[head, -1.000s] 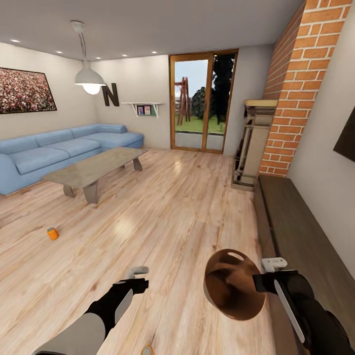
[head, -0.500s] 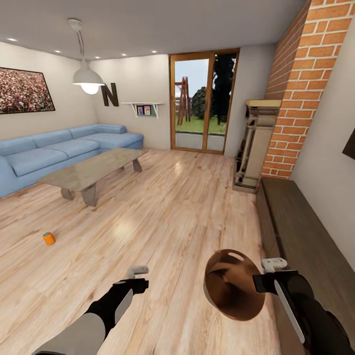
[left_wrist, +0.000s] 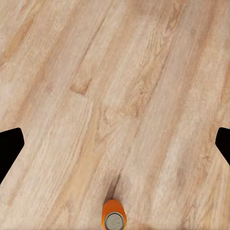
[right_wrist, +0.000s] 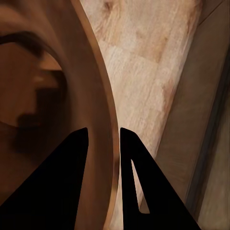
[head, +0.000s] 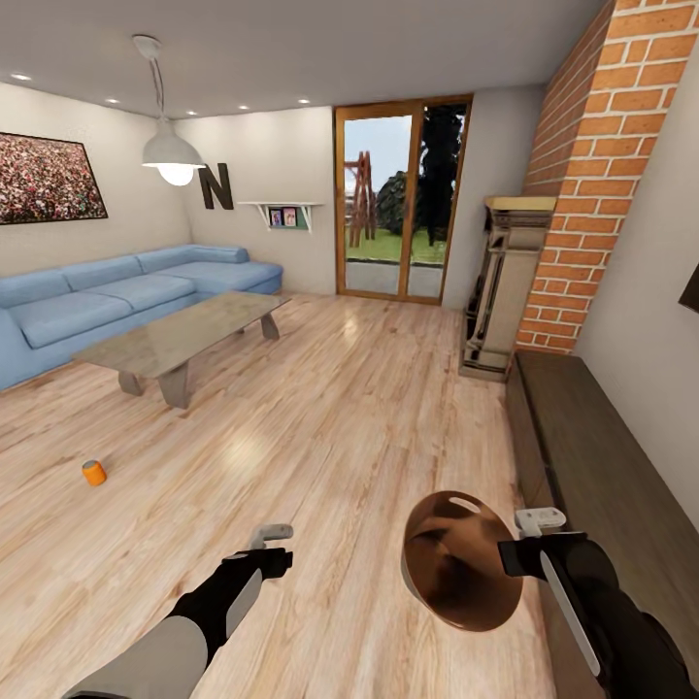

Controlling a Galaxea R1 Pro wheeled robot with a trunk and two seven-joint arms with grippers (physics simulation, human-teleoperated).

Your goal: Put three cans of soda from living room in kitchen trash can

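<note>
Soda cans come first from the left: one orange can (head: 93, 473) stands upright on the wooden floor (head: 340, 408), well in front of the light-blue sofa (head: 116, 296) and the low table (head: 180, 335). Nearer the middle, the left gripper (head: 272, 546) hangs over bare planks, its fingers spread wide with nothing between them; its wrist camera looks down on another orange can (left_wrist: 114, 218) standing on the floor. Further right, the right gripper (head: 519, 544) pinches the rim of the tash can (head: 456, 568), one finger inside the wall and one outside, the bin tipped with its brown inside facing the head camera, beside a dark low cabinet (head: 582, 456).
</note>
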